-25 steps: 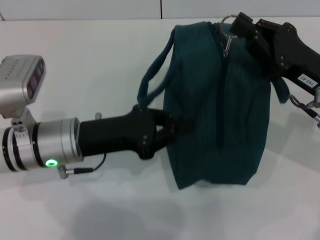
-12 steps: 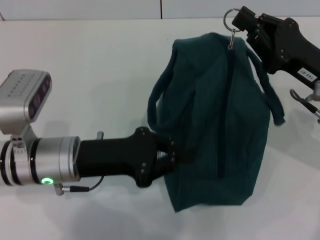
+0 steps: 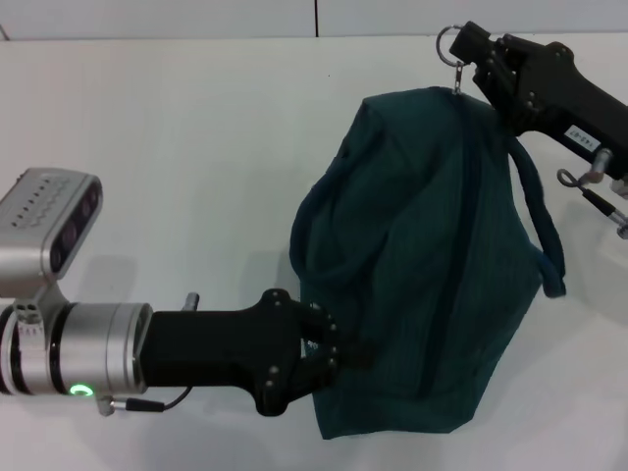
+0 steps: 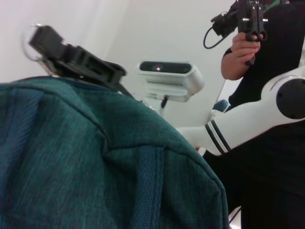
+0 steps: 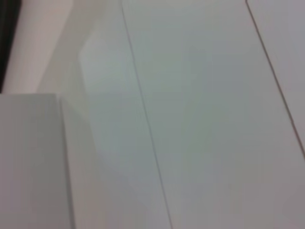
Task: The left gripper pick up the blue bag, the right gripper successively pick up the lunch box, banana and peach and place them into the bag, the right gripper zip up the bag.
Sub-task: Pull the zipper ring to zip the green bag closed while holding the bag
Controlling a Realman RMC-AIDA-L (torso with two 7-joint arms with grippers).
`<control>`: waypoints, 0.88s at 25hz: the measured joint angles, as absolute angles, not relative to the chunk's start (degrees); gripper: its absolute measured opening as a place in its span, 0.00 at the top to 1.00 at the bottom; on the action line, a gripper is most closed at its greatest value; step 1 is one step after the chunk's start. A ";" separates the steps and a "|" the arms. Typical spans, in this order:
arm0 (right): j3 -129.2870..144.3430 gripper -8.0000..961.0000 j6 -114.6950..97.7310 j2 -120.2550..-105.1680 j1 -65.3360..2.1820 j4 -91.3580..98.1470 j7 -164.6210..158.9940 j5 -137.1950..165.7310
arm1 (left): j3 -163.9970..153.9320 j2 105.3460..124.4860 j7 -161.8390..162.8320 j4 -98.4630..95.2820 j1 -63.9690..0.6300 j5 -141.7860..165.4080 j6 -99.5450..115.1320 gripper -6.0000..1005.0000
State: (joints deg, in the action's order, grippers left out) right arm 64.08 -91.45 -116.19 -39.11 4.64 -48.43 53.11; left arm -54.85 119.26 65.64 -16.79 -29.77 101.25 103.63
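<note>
The blue bag (image 3: 432,285) is a dark teal fabric tote lying on the white table with its zip closed along the top. My left gripper (image 3: 339,355) is shut on the bag's near left side. My right gripper (image 3: 469,49) is shut on the ring zipper pull (image 3: 451,44) at the bag's far end. One handle (image 3: 540,221) hangs down the right side. The bag fills the left wrist view (image 4: 95,157), with the right gripper (image 4: 45,40) beyond it. The lunch box, banana and peach are out of view.
The white table (image 3: 177,147) spreads around the bag. A person in black holding a controller (image 4: 248,28) stands behind the robot in the left wrist view. The right wrist view shows only pale wall and surface (image 5: 190,119).
The left gripper has drawn back toward me with the bag's side, dragging the bag lower. The right gripper has stayed near the far end, holding the ring pull, and the bag has stretched out.
</note>
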 joint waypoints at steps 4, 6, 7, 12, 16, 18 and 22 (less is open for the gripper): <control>64.11 0.99 -89.69 -116.19 -39.29 4.68 -48.43 53.09 | -54.35 119.24 65.39 -16.79 -29.01 101.00 103.75 0.94; 64.21 0.99 -89.97 -116.19 -39.00 5.41 -48.43 53.08 | -52.96 119.23 65.37 -16.79 -28.28 100.37 103.62 0.94; 64.26 0.99 -90.19 -116.19 -38.79 5.82 -48.43 53.07 | -51.94 119.23 65.35 -16.78 -27.88 100.14 103.36 0.94; 64.05 0.99 -92.15 -116.19 -37.62 7.42 -48.43 52.54 | -43.60 119.31 65.53 -16.78 -25.48 99.69 99.46 0.94; 64.09 0.99 -94.00 -116.19 -35.68 9.51 -48.43 50.87 | -36.58 119.38 66.46 -16.79 -24.32 99.61 95.66 0.94; 64.22 0.99 -94.55 -116.19 -35.25 9.70 -48.43 50.18 | -34.49 119.30 67.34 -16.79 -24.33 99.58 94.88 0.94; 64.49 0.99 -94.30 -116.19 -35.21 9.12 -48.43 49.83 | -33.65 119.13 69.64 -18.53 -24.81 99.49 94.76 0.94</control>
